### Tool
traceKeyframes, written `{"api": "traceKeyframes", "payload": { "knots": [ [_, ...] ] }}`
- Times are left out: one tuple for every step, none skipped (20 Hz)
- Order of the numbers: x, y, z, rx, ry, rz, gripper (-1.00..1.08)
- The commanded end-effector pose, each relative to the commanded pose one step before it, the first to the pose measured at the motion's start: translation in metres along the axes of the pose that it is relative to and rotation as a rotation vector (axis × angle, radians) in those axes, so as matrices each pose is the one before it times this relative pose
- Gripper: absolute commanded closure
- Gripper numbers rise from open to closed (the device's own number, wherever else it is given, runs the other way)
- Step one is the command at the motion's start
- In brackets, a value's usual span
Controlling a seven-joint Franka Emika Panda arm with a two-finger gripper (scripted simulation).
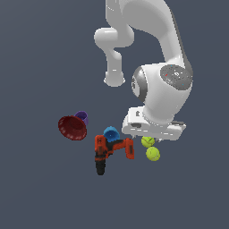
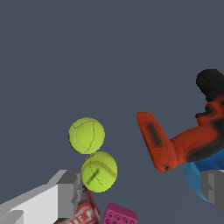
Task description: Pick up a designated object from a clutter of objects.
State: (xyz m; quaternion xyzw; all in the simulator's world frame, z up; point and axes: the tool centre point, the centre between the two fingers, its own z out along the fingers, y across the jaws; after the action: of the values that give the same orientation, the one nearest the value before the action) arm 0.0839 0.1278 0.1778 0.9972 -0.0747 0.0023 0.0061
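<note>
Fuzzy round ball [image 2: 99, 171] — faint seams

Two tennis balls [image 2: 86, 135] [image 2: 99, 171], two cups [image 1: 82, 117] [image 1: 110, 132], one bowl [image 1: 71, 128], one drill [image 1: 112, 152], one pink block [image 2: 119, 215], one packet [image 2: 85, 212].

Fuzzy-looking matt yellow-green tennis ball [image 2: 99, 171] with pale seams, a twin ball [image 2: 86, 135] touching at its 11 o'clock. Hard plastic-looking red-black drill [image 2: 183, 135], slightly glossy. Smooth matt grey gripper fingers [image 2: 69, 192].
</note>
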Motion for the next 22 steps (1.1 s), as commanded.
{"api": "traceKeyframes", "payload": {
  "knots": [
    [0.00304,-0.01744,0.02119,0.00305,-0.00049,0.02030,-0.92],
    [0.00050,-0.00600,0.00759,0.00101,-0.00054,0.00681,-0.92],
    [0.00028,-0.00560,0.00717,0.00095,-0.00053,0.00639,-0.92],
    [0.00008,-0.00521,0.00674,0.00089,-0.00052,0.00593,-0.92],
    [-0.00005,-0.00476,0.00629,0.00084,-0.00050,0.00557,-0.92],
    [-0.00018,-0.00439,0.00583,0.00077,-0.00048,0.00509,-0.92],
    [-0.00025,-0.00395,0.00536,0.00071,-0.00046,0.00471,-0.92],
    [-0.00031,-0.00357,0.00488,0.00064,-0.00042,0.00424,-0.92],
    [-0.00035,-0.00319,0.00439,0.00057,-0.00039,0.00378,-0.92],
    [-0.00035,-0.00277,0.00389,0.00051,-0.00036,0.00340,-0.92],
    [-0.00034,-0.00238,0.00338,0.00045,-0.00032,0.00296,-0.92],
    [-0.00033,-0.00204,0.00287,0.00037,-0.00026,0.00245,-0.92],
    [-0.00028,-0.00165,0.00236,0.00031,-0.00022,0.00204,-0.92],
    [-0.00025,-0.00132,0.00184,0.00023,-0.00017,0.00152,-0.92],
    [-0.00016,-0.00088,0.00131,0.00018,-0.00013,0.00118,-0.92],
    [-0.00011,-0.00055,0.00079,0.00010,-0.00008,0.00068,-0.92],
    [-0.00011,-0.00032,0.00026,0.00000,0.00000,0.00000,-0.92],
    [-0.00035,0.00094,-0.00090,-0.00062,-0.00116,-0.00211,-0.92],
    [-0.00001,-0.00001,0.00039,0.00000,0.00000,0.00000,-0.92],
    [-0.00003,-0.00004,0.00115,0.00000,0.00000,0.00000,-0.92],
    [-0.00004,-0.00006,0.00191,0.00000,0.00000,0.00000,-0.92],
    [-0.00007,-0.00008,0.00267,0.00000,0.00000,0.00000,-0.92]
  ]
}}
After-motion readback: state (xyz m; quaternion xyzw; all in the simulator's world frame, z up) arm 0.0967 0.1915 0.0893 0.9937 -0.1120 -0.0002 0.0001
